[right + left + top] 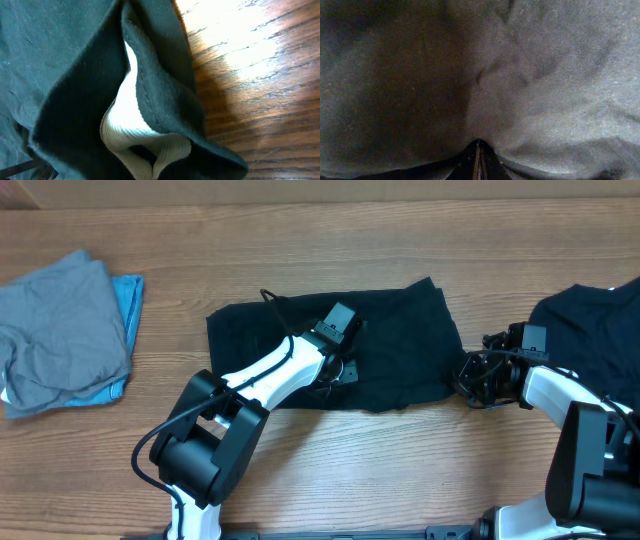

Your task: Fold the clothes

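Now, black garment (410,345): spread at centre of worktop (400,480), folds too dark to read.
Left claw (478,156): closed, tips pressed into it.
Right claw (468,377): closed at its right edge, tips hidden behind cloth.

L arm (268,372): long link in a white shell, black joint housings, and a big black block at the lower joint w/ a black cable looping out its side. A thin black cable runs along the white link, w/ a black square cam module at the wrist. L gripper (478,159) is all black, tips a narrow wedge. R arm (555,390) has the same white/black scheme. R gripper (470,377) is black w/ exposed black wires.
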`<state>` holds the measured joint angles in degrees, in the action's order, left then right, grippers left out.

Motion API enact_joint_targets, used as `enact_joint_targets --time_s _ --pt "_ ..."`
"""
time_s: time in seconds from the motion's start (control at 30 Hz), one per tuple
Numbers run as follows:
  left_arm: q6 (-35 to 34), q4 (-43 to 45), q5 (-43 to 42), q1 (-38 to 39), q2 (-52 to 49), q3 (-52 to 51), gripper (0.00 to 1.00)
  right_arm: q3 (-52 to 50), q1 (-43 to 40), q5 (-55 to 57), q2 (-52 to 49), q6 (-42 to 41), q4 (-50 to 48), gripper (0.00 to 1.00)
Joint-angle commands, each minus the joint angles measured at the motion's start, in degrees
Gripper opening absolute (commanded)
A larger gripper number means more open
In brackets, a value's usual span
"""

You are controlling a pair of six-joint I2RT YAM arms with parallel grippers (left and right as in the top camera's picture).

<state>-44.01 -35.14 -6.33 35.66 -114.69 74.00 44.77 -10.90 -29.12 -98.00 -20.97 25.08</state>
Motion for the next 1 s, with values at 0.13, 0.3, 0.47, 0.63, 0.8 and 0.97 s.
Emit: enact_joint_targets --time_s 0.13,0.3,0.47,0.63,0.8,0.97 --pt "0.1 1.2 7.8 0.7 8.3 0.2 0.04 0.6 -0.3 2.1 0.1 0.0 0.1 0.04" --pt "0.0 1.1 8.8 0.7 6.2 0.1 0.04 0.6 -0.3 2.1 0.1 -0.1 0.1 0.04" --pt "-0.4 1.1 8.2 0.7 2.2 0.1 0.04 0.6 -0.3 2.1 0.1 -0.1 0.1 0.04" --pt "-1.1 1.2 7.7 0.7 -1.4 0.1 0.04 0.6 -0.3 2.1 0.1 -0.1 -0.1 0.04" --pt "-1.1 1.4 7.8 0.6 -1.5 0.7 0.04 0.6 -0.3 2.1 0.1 -0.1 -0.1 0.04" --pt "-0.3 -2.3 7.0 -0.5 0.7 6.4 0.04 0.6 -0.3 1.6 0.1 -0.1 -0.1 0.04"
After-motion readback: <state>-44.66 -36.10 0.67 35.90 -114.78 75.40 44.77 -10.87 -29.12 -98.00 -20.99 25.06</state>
